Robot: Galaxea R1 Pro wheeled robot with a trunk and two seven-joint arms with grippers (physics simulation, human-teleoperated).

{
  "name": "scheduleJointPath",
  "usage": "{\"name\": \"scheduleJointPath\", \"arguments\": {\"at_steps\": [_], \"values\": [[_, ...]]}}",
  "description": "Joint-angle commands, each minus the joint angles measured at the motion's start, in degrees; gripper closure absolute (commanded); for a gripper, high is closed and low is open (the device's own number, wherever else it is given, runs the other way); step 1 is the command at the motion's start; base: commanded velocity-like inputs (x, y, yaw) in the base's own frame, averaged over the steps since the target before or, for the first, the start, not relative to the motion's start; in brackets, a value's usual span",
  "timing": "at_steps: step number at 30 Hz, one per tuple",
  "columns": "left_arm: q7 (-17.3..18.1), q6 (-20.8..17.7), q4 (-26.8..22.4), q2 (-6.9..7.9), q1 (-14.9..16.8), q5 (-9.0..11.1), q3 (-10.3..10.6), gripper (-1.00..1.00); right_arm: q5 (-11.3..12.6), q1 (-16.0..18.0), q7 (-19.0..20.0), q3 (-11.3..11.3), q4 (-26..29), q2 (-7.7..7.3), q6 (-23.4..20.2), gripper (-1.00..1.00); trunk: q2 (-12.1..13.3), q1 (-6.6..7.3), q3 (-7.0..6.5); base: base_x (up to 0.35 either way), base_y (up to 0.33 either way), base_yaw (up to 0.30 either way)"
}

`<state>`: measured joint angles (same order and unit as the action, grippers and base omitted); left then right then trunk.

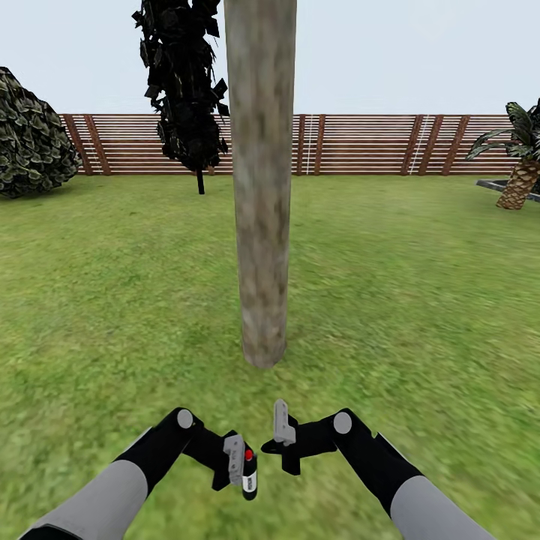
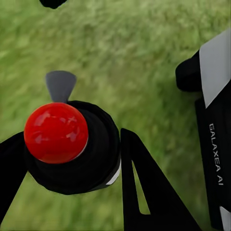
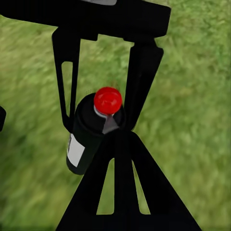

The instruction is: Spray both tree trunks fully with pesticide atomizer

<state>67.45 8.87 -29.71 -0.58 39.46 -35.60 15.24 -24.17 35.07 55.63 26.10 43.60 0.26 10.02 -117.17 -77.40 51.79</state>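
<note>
Being pinched round its dark body by the left gripper's point(image 1: 238, 466) fingers, the spray bottle point(image 1: 249, 475) is probably light, rigid, slippery; the right gripper's point(image 1: 283, 442) fingers are being held together, empty, before the tree trunk point(image 1: 261, 187).

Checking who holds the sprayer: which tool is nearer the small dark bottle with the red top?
Left. The left tool is clamped around the small dark red-topped bottle; the right tool sits just beside it, fingers closed on nothing.
</note>
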Motion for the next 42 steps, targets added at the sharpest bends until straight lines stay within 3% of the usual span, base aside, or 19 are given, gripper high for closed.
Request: {"name": "scheduleJointPath", "arguments": {"at_steps": [1,13,30,32,35,38,39,40,41,42], "values": [[-0.04,0.05,0.00,-0.09,0.00,0.00,-0.01,1.00,0.00,0.00,0.00,0.00,0.00,0.00,0.00,1.00,0.00,0.00,0.00,0.000,0.000,0.000],[-0.04,0.17,-0.04,-1.59,0.00,0.09,-0.03,1.00,-0.05,0.00,0.00,0.00,-0.15,0.00,0.00,1.00,0.00,0.00,0.00,0.000,0.000,0.000],[-0.38,-0.05,0.03,-1.42,0.00,-0.23,0.06,1.00,-0.09,0.00,0.00,0.00,-0.18,-0.03,0.00,1.00,0.00,0.00,0.00,0.000,0.000,0.000],[-0.47,-0.26,0.16,-0.76,0.00,-0.56,0.06,1.00,-0.09,0.00,0.00,0.00,-0.18,-0.07,0.00,1.00,0.00,0.00,0.00,0.000,0.000,0.000],[-0.43,-0.74,0.20,2.19,0.06,-2.93,-0.08,1.00,-0.09,0.00,0.00,0.00,-0.18,-0.06,0.00,1.00,0.00,0.00,0.00,0.000,0.000,0.000],[-0.60,-1.32,0.16,5.79,0.29,-4.82,-0.48,1.00,-0.12,0.00,0.00,0.00,-0.25,-0.06,0.00,1.00,0.00,0.00,0.00,0.000,0.000,0.000],[-0.93,-1.35,-0.09,7.82,0.41,-4.73,-1.43,1.00,-0.15,0.00,-0.07,-0.06,-0.30,-0.07,0.04,1.00,0.00,0.00,0.00,0.000,0.000,0.000],[-1.47,-1.29,-0.36,9.13,0.40,-4.25,-3.03,1.00,-0.16,0.00,-0.17,-0.15,-0.32,-0.08,0.06,1.00,0.00,0.00,0.00,0.000,0.000,0.000],[-3.57,-1.01,-0.64,10.89,0.09,-2.52,-8.77,1.00,-0.12,0.00,-0.36,-0.34,-0.34,-0.08,0.11,1.00,0.00,0.00,0.00,0.000,0.000,0.000],[-5.93,-0.86,-0.59,11.55,-0.08,-1.52,-13.88,1.00,-0.10,0.00,-0.66,-0.43,-0.37,-0.09,0.14,1.00,0.00,0.00,0.00,0.000,0.000,0.000]]}}
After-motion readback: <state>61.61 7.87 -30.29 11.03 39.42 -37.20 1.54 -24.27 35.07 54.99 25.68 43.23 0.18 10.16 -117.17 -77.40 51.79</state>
